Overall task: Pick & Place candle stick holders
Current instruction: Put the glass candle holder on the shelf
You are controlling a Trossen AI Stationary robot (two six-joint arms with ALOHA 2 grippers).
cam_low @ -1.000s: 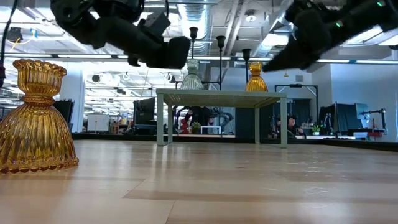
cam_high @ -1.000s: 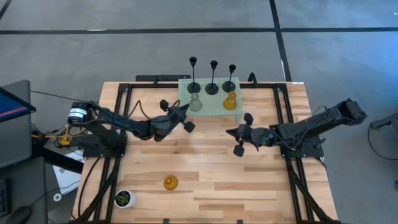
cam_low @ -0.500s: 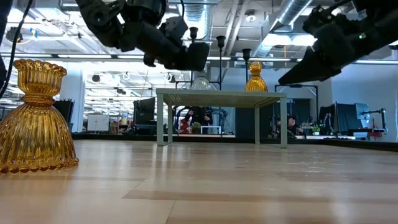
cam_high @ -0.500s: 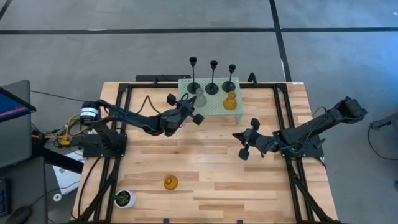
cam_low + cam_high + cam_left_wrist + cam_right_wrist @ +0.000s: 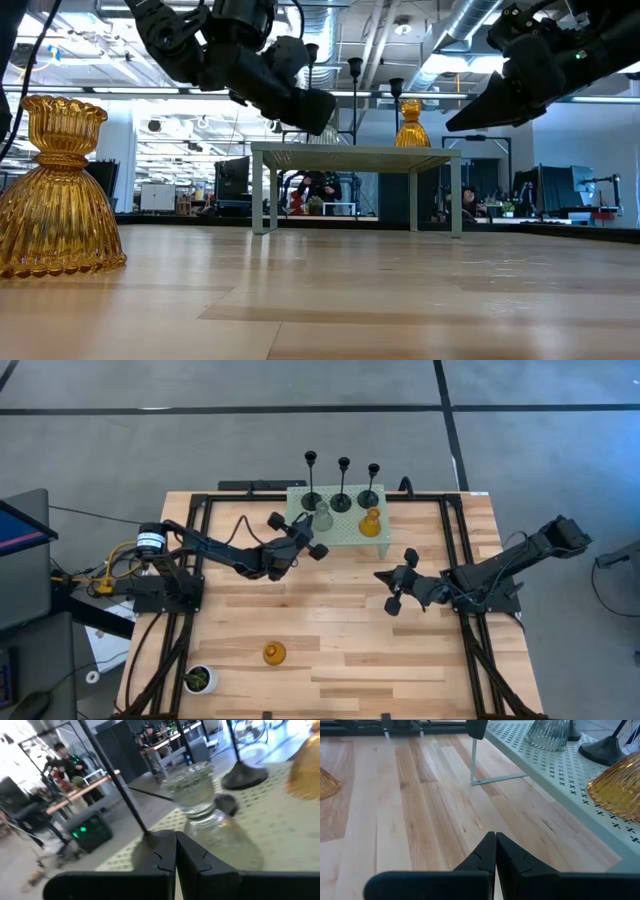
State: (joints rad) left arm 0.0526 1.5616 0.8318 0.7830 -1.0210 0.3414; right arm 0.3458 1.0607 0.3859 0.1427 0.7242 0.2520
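Observation:
Three black thin-stemmed candle stick holders (image 5: 343, 500) stand in a row on the far side of a pale green perforated stand (image 5: 345, 532). A pale grey bulbous holder (image 5: 321, 516) and an amber one (image 5: 370, 522) stand on its near side. A second amber holder (image 5: 273, 653) stands on the table near the front. My left gripper (image 5: 304, 532) is shut and level at the stand's left edge, right by the pale holder (image 5: 210, 815). My right gripper (image 5: 380, 576) is shut above bare wood, right of the table's middle. My left gripper has its shut fingertips (image 5: 176, 840) at the pale holder's lower skirt (image 5: 220, 845), coming level from the table's left. The holder stands upright on the stand. I cannot tell whether the fingertips touch it.
A small white pot with a green plant (image 5: 199, 679) stands at the near left corner. Black frame rails (image 5: 195, 560) run along the table's left and right sides. The stand rests on thin legs (image 5: 472, 765). Bare wood lies between the stand and the near amber holder.
My left gripper has moved toward the stand and rolled a little, staying shut. The pale holder has slid slightly toward the far edge on the stand. My right gripper has drawn back a little toward the table's right edge.

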